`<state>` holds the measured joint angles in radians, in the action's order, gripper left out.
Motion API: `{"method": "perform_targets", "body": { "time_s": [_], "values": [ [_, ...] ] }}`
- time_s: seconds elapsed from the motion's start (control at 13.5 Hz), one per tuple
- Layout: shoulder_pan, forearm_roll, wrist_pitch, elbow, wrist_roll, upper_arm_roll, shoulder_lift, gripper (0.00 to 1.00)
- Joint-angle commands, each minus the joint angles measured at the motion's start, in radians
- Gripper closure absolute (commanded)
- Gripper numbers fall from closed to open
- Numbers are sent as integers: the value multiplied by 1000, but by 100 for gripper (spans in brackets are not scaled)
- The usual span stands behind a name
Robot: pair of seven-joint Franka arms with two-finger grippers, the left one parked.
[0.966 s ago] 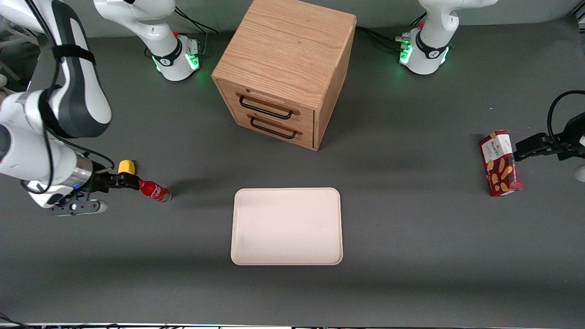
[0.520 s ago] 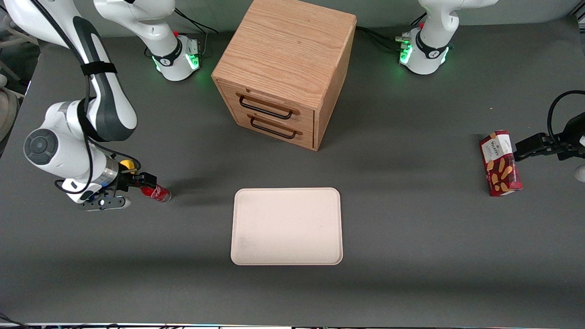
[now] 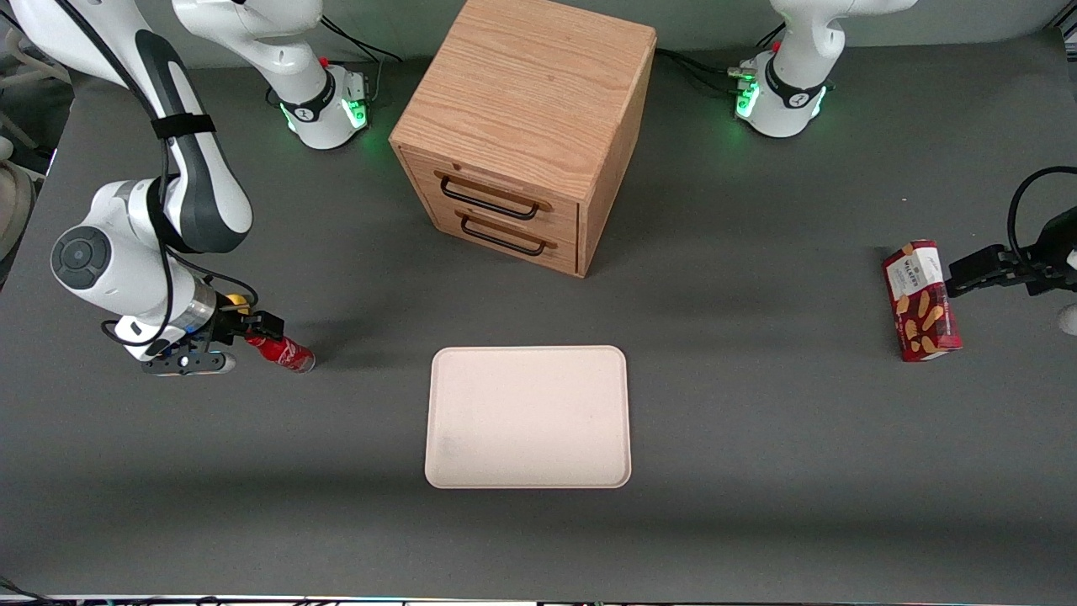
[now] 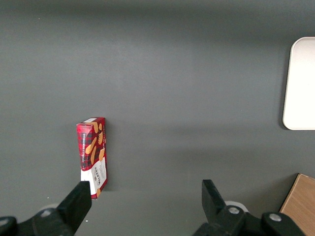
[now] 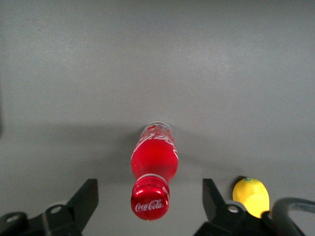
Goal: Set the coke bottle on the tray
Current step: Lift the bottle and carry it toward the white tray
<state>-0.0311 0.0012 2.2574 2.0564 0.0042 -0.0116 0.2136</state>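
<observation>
I count 1 coke bottle (image 3: 284, 353), 1 tray (image 3: 527, 417), 1 wooden box (image 3: 526, 130) that has 2 drawers with 2 black handles, 1 biscuit box (image 3: 920, 300) and 1 yellow lump (image 5: 251, 196). My gripper (image 3: 259, 330) is 1 also, near the cap of the bottle, with its 2 fingers apart.

My gripper (image 3: 262, 330) hovers above the coke bottle (image 3: 284, 353) lying on the table (image 3: 757, 421); tray (image 3: 528, 417) well apart, toward the parked arm's end.
</observation>
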Motion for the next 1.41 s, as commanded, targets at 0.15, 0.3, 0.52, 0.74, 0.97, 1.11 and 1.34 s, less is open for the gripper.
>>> {"method": "perform_targets", "body": {
  "time_s": [0.15,0.3,0.52,0.74,0.97,1.11,1.34],
  "values": [
    [-7,14,5,25,-16,-7,-28,85],
    [-7,14,4,22,-16,-7,-26,100],
    [-7,13,-44,-16,-21,-5,-26,100],
    [-7,16,-262,-183,-15,-5,-34,100],
    [-7,16,-493,-396,-9,-4,-34,100],
    [-7,16,-614,-517,-10,-2,-34,100],
    [-9,17,-772,-672,-9,-1,-34,100]
  ]
}}
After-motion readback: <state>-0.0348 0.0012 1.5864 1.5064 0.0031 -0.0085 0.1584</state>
